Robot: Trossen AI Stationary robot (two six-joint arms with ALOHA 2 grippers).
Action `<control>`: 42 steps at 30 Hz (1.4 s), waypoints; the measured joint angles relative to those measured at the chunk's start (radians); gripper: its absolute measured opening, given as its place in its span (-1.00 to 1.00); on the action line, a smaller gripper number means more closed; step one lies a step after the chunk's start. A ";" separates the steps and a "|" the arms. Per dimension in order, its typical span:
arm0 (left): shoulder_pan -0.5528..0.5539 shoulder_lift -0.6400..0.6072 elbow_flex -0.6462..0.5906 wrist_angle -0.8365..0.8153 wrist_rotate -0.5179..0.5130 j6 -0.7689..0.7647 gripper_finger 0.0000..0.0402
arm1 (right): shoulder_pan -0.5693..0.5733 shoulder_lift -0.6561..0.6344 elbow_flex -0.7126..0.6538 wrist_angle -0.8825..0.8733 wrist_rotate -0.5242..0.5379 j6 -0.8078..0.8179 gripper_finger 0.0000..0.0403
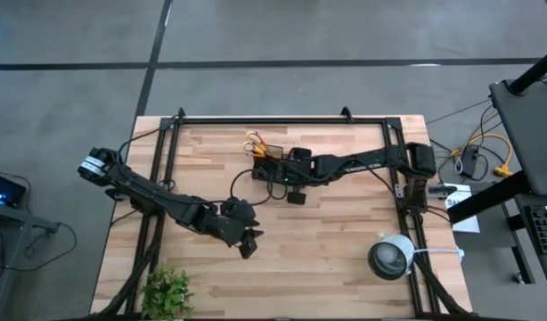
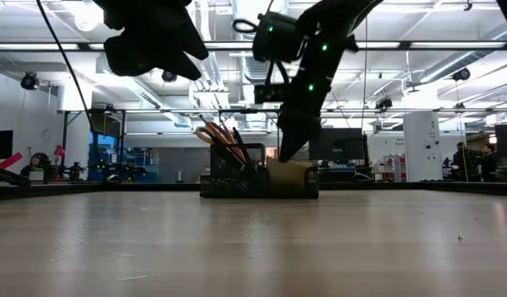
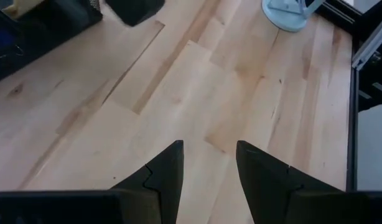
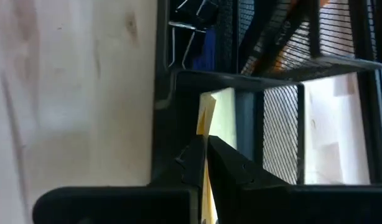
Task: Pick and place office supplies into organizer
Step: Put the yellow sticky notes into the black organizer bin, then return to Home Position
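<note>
Most of the office supplies already stand in the black mesh organizer [image 1: 272, 165] near the far middle of the wooden worktop [image 1: 345, 259]: yellow-handled scissors [image 1: 253, 139] and orange pencils [image 2: 223, 137] rise from one of its compartments, and a binder clip [image 4: 192, 10] shows inside another in the right wrist view. No loose supplies can be seen lying on the worktop, so this looks like the last item or close to it. The right tool [image 4: 205, 152] reaches in from the right side and hovers right at the organizer, its two fingers clenched tight on the edge of a yellow sticky-note pad [image 4: 216, 118], which hangs partly inside an open compartment. What seems left is to lower the pad fully and let go. The left tool [image 3: 208, 163] waits over bare wood nearer the front left, well apart from the organizer, its fingers spread with nothing between them. A small green plant [image 1: 167, 291] sits at the front left corner, and a round white-grey device [image 1: 391, 257] rests toward the front right.
</note>
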 joint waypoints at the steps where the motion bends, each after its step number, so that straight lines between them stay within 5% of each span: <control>1: 0.000 0.000 0.000 0.000 0.000 -0.005 -0.34 | 0.000 0.009 0.000 0.007 0.000 -0.002 -0.96; 6: -0.001 0.000 0.000 0.000 0.000 -0.024 -0.34 | 0.009 0.038 0.005 0.022 0.001 -0.002 -0.89; 17: -0.001 -0.015 0.000 -0.002 0.005 -0.026 -0.34 | 0.060 -0.040 0.005 0.010 -0.004 -0.123 -0.29; 24: 0.022 -0.189 0.043 -0.010 0.045 0.067 -0.34 | 0.130 -0.330 0.014 -0.072 -0.097 -0.003 -0.24; 33: 0.045 -0.439 -0.077 0.145 -0.174 0.321 -0.34 | 0.162 -0.813 -0.190 -0.163 -0.129 0.310 -0.36; 38: 0.176 -0.490 -0.206 0.305 -0.150 0.454 -0.39 | 0.187 -1.025 -0.374 -0.162 -0.052 0.449 -0.38; 42: 0.337 -0.538 -0.273 0.323 0.042 0.452 -0.53 | 0.188 -1.135 -0.454 -0.158 -0.051 0.497 -0.37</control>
